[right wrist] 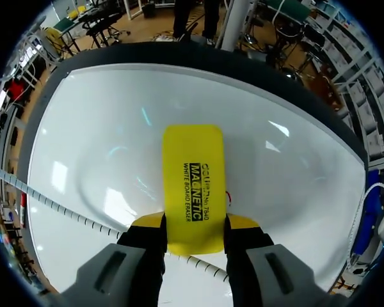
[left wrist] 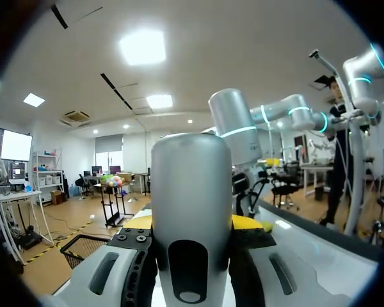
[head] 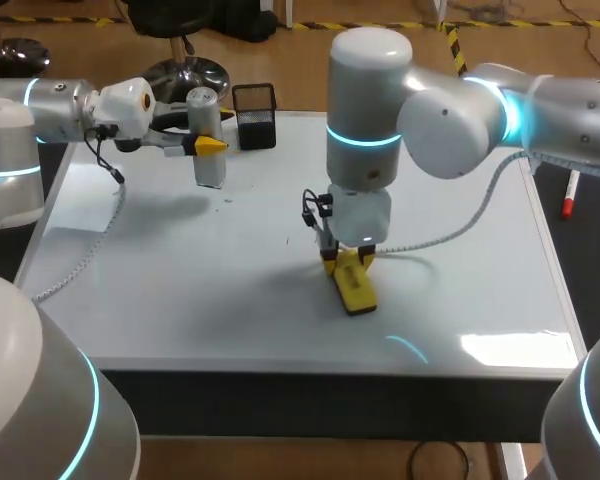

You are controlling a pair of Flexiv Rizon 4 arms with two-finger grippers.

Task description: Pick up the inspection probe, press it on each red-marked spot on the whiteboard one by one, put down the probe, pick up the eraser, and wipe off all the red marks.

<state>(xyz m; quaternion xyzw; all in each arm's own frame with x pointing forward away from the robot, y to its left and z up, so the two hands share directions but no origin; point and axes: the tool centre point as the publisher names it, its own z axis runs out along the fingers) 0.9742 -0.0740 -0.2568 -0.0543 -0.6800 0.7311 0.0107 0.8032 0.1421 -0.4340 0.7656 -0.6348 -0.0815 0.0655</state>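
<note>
The grey cylindrical probe (head: 207,140) stands upright above the far left of the whiteboard (head: 180,290), with my left gripper (head: 206,144) shut on it from the side. In the left wrist view the probe (left wrist: 192,204) fills the gap between the yellow fingertips (left wrist: 251,222). My right gripper (head: 347,260) points down at mid-board, shut on the yellow eraser (head: 356,287), which lies flat on the surface. In the right wrist view the eraser (right wrist: 193,185) reaches ahead from between the fingers (right wrist: 243,222), and a small red mark (right wrist: 228,197) shows at its edge on the whiteboard (right wrist: 102,128).
A black mesh pen holder (head: 254,115) stands at the board's far edge, just right of the probe. The right arm's coiled cable (head: 460,225) hangs over the board's right half, and the left arm's cable (head: 90,240) trails along the left side.
</note>
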